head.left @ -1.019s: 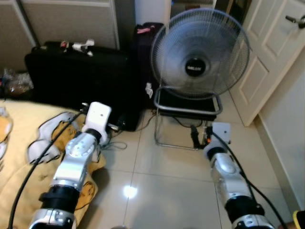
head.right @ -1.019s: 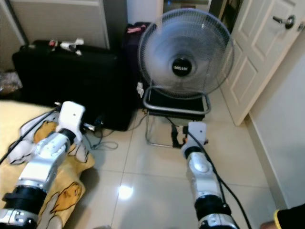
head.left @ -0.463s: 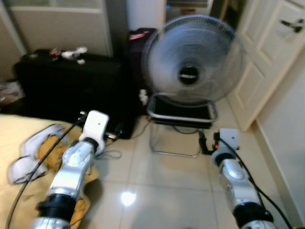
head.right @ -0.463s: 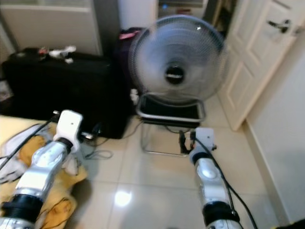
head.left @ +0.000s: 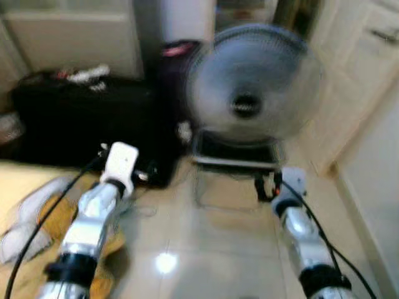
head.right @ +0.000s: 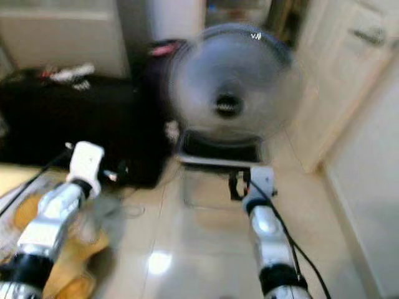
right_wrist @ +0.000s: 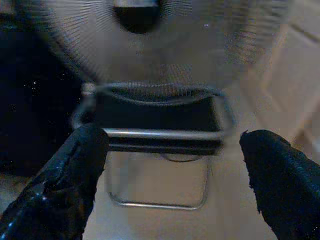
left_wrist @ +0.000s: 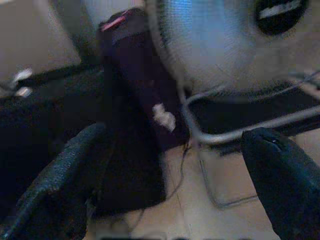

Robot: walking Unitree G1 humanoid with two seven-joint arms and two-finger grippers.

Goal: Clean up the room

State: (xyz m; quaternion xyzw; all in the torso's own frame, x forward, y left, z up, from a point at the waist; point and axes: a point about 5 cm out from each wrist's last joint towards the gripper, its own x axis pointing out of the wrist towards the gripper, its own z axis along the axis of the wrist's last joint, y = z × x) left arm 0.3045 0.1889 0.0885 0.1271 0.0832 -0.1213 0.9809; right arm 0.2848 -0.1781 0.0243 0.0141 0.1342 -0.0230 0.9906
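The picture is blurred by motion. Yellow bedding with a printed orange and white cartoon pattern lies at the lower left, beside my left arm. Small white items rest on top of a black suitcase. My left gripper is open and empty, held out over the floor toward the suitcase and the fan. My right gripper is also open and empty, pointing at the metal stand under the fan.
A large grey fan stands on a metal-framed stool straight ahead. A dark bag with a pink tag sits behind it. A white door is at the right. Cables lie on the glossy tile floor.
The whole picture has shifted and grown blurrier, so the camera has moved. Both arms hold the same forward pose and nothing has been picked up.
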